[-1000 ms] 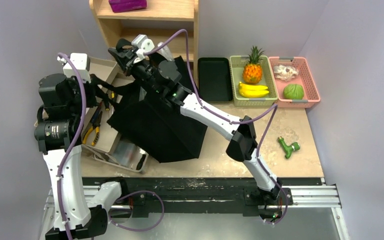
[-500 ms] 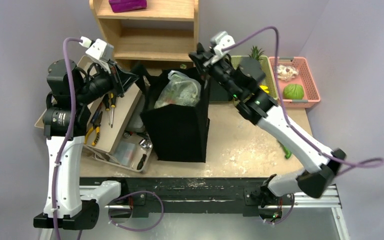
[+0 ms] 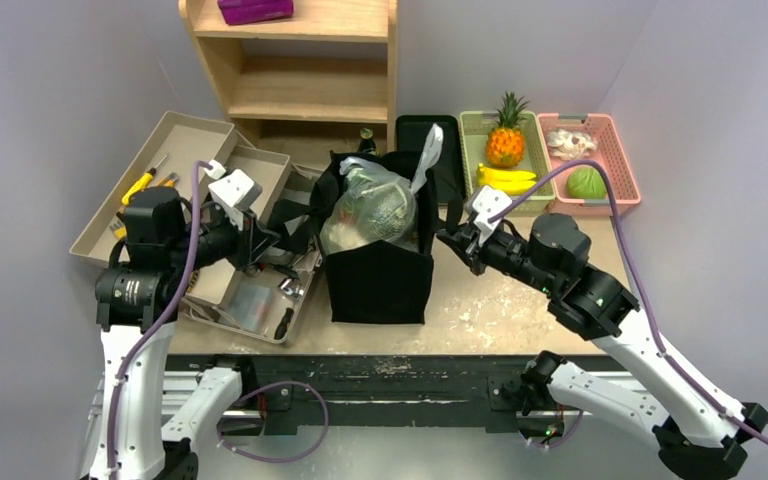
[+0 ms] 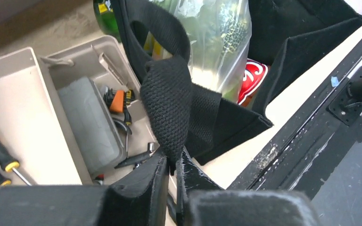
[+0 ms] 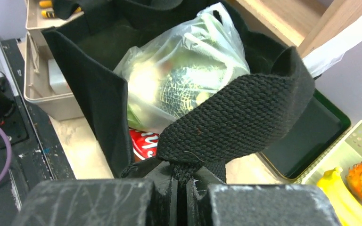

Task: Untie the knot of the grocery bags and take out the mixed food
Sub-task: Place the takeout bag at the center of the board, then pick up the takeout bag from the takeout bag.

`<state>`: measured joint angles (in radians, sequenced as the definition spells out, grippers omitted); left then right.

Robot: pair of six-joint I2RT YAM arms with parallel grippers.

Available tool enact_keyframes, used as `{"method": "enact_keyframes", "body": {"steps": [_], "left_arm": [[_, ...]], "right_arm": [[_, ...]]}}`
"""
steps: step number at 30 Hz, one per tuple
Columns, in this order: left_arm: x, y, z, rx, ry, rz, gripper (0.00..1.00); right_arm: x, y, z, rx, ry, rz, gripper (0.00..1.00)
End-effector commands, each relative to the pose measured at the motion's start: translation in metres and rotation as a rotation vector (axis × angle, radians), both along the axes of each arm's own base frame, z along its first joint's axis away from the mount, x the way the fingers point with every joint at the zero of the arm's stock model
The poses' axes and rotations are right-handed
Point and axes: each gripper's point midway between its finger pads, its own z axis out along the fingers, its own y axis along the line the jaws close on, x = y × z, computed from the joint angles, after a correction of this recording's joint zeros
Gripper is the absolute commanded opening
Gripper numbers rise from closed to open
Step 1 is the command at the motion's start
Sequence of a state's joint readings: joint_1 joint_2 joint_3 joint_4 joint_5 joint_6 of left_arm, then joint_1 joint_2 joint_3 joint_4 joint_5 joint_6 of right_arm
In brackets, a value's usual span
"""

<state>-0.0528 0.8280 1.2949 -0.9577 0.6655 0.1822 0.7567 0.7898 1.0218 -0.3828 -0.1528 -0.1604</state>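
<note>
The black cloth grocery bag [image 3: 380, 275] stands upright mid-table, mouth open. Inside sits the knotted see-through plastic bag [image 3: 370, 205] holding a netted green melon [image 5: 184, 92] and greens; a red packet [image 5: 143, 141] lies under it. My left gripper [image 3: 265, 240] is at the bag's left side, shut on the left strap handle [image 4: 174, 103]. At the bag's right side, my right gripper [image 3: 457, 240] is shut on the right strap handle [image 5: 240, 117]. A green bottle [image 4: 104, 14] shows behind the bag.
Beige tool trays [image 3: 185, 140] with yellow-handled tools [image 3: 140, 185] lie left of the bag. A wooden shelf [image 3: 300, 60] stands behind. A black tray [image 3: 410, 128], a green basket [image 3: 472, 160] with pineapple and bananas, and a pink basket [image 3: 615, 150] line the back right.
The black bag went from slumped on its side to standing upright with its mouth open. Both arms came down and apart, each with a strap in its gripper.
</note>
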Motion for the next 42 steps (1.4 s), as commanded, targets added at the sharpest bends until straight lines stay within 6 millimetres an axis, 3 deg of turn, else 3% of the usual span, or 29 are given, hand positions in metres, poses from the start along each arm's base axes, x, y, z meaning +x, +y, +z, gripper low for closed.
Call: {"method": "enact_keyframes", "body": {"steps": [1,2,4,7,9,12,15,19,21,24,28,33,42], "left_arm": [[-0.003,0.009,0.023,0.085,-0.09,-0.003,0.21],[-0.003,0.006,0.043,0.067,-0.123,-0.016,0.37],[-0.004,-0.003,0.099,0.016,-0.215,-0.048,0.57],[0.0,-0.021,0.164,-0.059,-0.293,-0.141,0.74],[0.004,-0.037,0.185,-0.052,-0.337,-0.238,0.83],[0.021,-0.069,0.187,0.03,-0.38,-0.334,0.87],[0.058,-0.116,0.167,0.081,-0.35,-0.394,0.86],[0.102,-0.183,0.123,0.238,-0.374,-0.448,0.83],[0.11,-0.212,0.107,0.257,-0.366,-0.487,0.82],[0.128,-0.235,0.084,0.264,-0.334,-0.492,0.8],[0.144,-0.252,0.029,0.347,-0.269,-0.515,0.79],[0.167,-0.241,-0.032,0.486,-0.18,-0.447,0.74],[0.127,-0.156,-0.106,0.699,0.027,-0.518,0.72]], "right_arm": [[0.009,-0.001,0.009,-0.016,-0.025,-0.017,0.0],[0.011,0.0,0.012,-0.011,-0.034,-0.02,0.0],[0.014,0.0,0.021,0.012,-0.039,-0.04,0.0],[0.025,-0.014,0.033,0.056,-0.041,-0.152,0.0],[0.036,-0.033,0.039,0.086,-0.041,-0.278,0.0],[0.047,-0.055,0.049,0.136,-0.026,-0.417,0.0],[0.046,-0.057,0.054,0.164,-0.015,-0.422,0.0],[0.048,-0.068,0.051,0.194,0.009,-0.477,0.0],[0.051,-0.075,0.052,0.205,0.02,-0.506,0.0],[0.051,-0.079,0.053,0.237,0.044,-0.511,0.0],[0.054,-0.079,0.045,0.269,0.085,-0.514,0.0],[0.058,-0.079,0.045,0.282,0.088,-0.521,0.0],[0.055,-0.083,0.042,0.272,0.088,-0.526,0.0]]}}
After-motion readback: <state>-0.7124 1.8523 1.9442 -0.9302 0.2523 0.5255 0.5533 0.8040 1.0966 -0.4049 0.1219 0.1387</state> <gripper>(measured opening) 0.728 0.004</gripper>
